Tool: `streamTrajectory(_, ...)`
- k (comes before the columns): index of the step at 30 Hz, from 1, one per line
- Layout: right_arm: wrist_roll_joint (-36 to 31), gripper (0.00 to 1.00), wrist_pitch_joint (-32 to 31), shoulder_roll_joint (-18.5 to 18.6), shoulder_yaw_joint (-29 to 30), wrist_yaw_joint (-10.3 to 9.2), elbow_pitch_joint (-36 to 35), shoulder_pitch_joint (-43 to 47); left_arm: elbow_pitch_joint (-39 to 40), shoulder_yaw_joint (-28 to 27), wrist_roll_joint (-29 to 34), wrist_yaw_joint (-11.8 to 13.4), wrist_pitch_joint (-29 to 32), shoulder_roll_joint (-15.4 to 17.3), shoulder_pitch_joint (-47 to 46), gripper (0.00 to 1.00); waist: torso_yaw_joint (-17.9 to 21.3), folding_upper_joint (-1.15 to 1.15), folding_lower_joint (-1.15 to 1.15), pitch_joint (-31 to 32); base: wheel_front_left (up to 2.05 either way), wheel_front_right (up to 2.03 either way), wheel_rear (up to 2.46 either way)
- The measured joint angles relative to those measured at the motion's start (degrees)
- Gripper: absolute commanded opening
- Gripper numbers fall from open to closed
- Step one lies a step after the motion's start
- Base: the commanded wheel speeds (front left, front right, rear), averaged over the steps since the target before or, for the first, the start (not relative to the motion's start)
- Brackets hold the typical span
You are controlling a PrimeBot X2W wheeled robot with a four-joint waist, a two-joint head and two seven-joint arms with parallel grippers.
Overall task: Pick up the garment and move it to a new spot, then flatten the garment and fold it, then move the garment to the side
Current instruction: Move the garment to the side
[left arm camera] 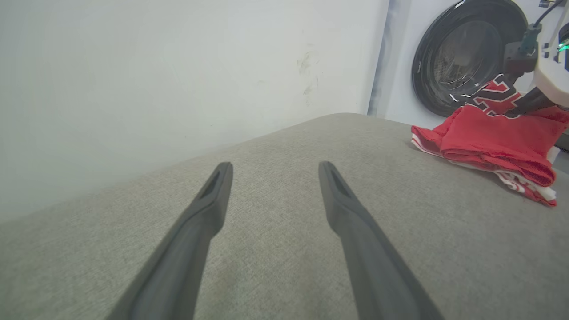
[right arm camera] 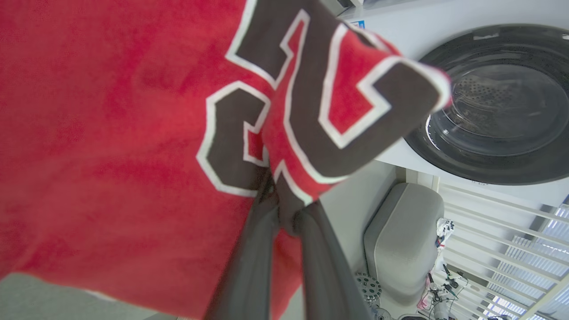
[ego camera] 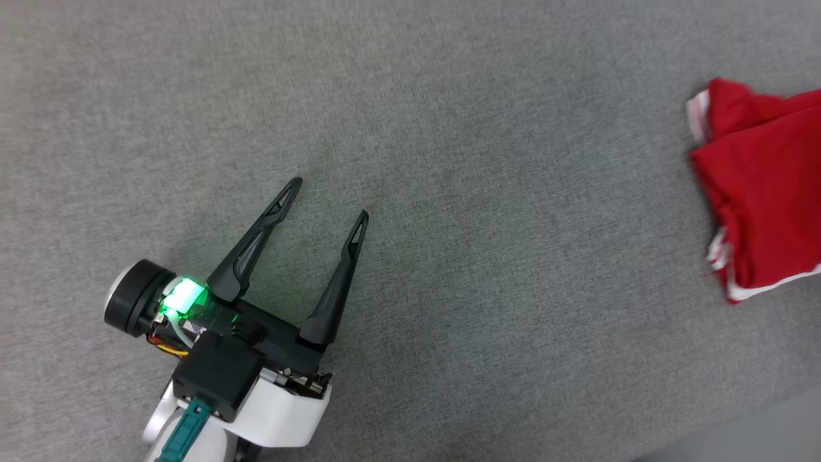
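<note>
The garment [ego camera: 766,186], a red jersey with white trim, lies bunched at the right edge of the grey fabric surface [ego camera: 449,160]. In the left wrist view the garment [left arm camera: 493,142] rests folded at the far right, one part lifted by my right gripper [left arm camera: 518,109]. Up close, the right gripper [right arm camera: 282,200] is shut on a fold of the garment [right arm camera: 111,133] by its black white-outlined letters. My left gripper [ego camera: 330,199] hovers open over bare surface at the lower left, far from the garment, and the left gripper [left arm camera: 273,171] holds nothing.
A washing machine with a round dark door [left arm camera: 466,58] stands behind the surface at the right, beside a pale wall [left arm camera: 178,66]. The door [right arm camera: 498,111] also shows in the right wrist view, with a grey padded seat [right arm camera: 402,240] below it.
</note>
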State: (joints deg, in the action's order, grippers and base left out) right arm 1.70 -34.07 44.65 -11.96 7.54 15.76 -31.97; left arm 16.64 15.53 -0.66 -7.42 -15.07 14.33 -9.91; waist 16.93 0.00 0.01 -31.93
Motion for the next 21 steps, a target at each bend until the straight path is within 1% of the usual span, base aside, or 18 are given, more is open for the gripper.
streamTrajectory(2, -1.2, 0.00, 2.3, 0.5, 2.5, -0.01, 2.7, -0.4, 0.6, 0.3, 0.1, 0.0, 0.0, 0.5, -0.5, 1.00, 0.1, 0.00, 0.00, -1.6, 0.00, 0.00, 0.00)
streamTrajectory(7, -3.6, 0.00, 6.2, -0.6, 7.8, -0.01, 9.1, -1.6, 1.4, 0.4, 0.2, 0.0, 0.0, 1.5, -1.0, 1.00, -0.5, 0.00, 0.00, -4.3, 0.00, 0.00, 0.00)
streamTrajectory(12, -6.1, 0.00, 10.3, -1.7, 9.8, 0.00, 13.0, -3.8, 1.8, 0.3, 0.3, 0.0, 0.0, 2.2, -1.2, 1.00, -1.6, 0.00, 0.00, -5.8, 0.00, 0.00, 0.00)
streamTrajectory(15, -7.4, 0.00, 11.0, -2.3, 11.2, 0.00, 15.3, -5.0, 1.8, 0.3, 0.3, 0.0, 0.0, 2.4, -1.8, 1.00, -2.4, 0.00, 0.00, -6.4, 0.00, 0.00, 0.00)
streamTrajectory(17, -8.8, 0.00, 11.5, -3.4, 13.4, -0.01, 17.1, -6.8, 1.6, 0.3, 0.2, 0.1, 0.0, 2.4, -2.0, 1.00, -3.2, 0.00, 0.00, -6.6, 0.00, 0.00, 0.00)
streamTrajectory(18, -9.3, 0.32, 11.5, -3.8, 14.1, -0.01, 17.4, -6.9, 1.5, 0.3, 0.1, 0.1, 0.0, 2.4, -2.0, 1.00, -3.3, 0.00, 0.00, -6.5, 0.00, 0.00, 0.00)
streamTrajectory(19, -9.8, 1.00, 11.1, -4.2, 14.5, -0.01, 17.7, -7.0, 1.4, 0.3, 0.0, 0.1, 0.0, 2.4, -2.0, 1.00, -3.4, 0.00, 0.00, -6.3, 0.00, 0.00, 0.00)
streamTrajectory(21, -10.5, 1.00, 10.7, -5.1, 14.9, -0.01, 17.8, -7.0, 1.1, 0.4, -0.1, 0.4, 0.0, 2.1, -2.1, 1.00, -3.6, 0.00, 0.00, -5.7, 0.00, 0.00, 0.00)
